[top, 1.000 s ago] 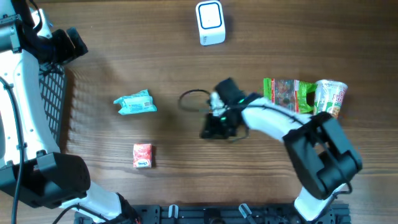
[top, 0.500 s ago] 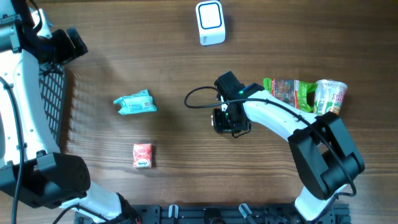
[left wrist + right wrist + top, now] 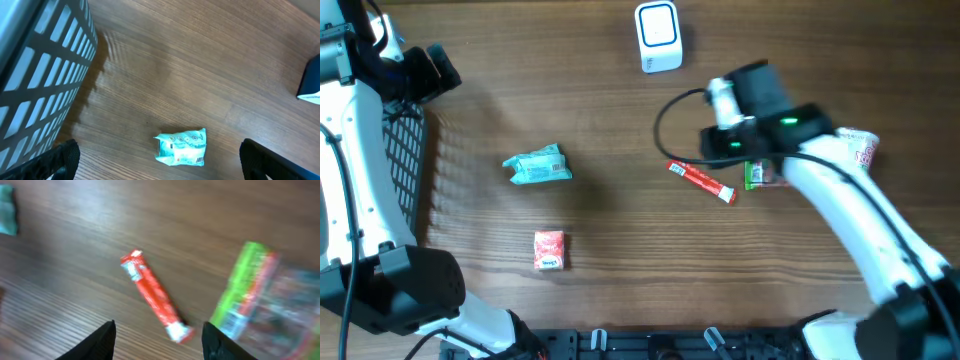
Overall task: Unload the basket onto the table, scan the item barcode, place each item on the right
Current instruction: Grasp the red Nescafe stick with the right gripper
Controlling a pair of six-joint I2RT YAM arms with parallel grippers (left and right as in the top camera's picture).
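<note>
Bench (image 3: 600, 110): wood, items scattered across it.

Right arm (image 3: 840, 200) is reaching in from lower right toward upper centre-right. Left arm (image 3: 345, 160) is sitting at the far left edge by the basket (image 3: 408, 170).

Scanner (image 3: 658, 37) is standing at top centre, well apart from everything.

Red stick packet (image 3: 152, 297) is lying loose and flat on the bench, diagonal, just below the right wrist in the overhead view. Its lower-right end is just beside the green packet (image 3: 247, 287).

Right fingers (image 3: 106, 340) are standing apart, nothing between them, above the stick. Left fingers (image 3: 62, 160) are spread wide and empty over the teal packet (image 3: 182, 147).

Judgement: the stick is looking like the item in hand, so the grasp is the step.
- Turn the wrist so the fingers are crossing the stick's narrow width, not running along it.
- Come down at mid-length, clear of the green packet.
- The stick is thin and flat, so close low against the bench.
- Leave the printed face uncovered for presenting toward the scanner.
</note>
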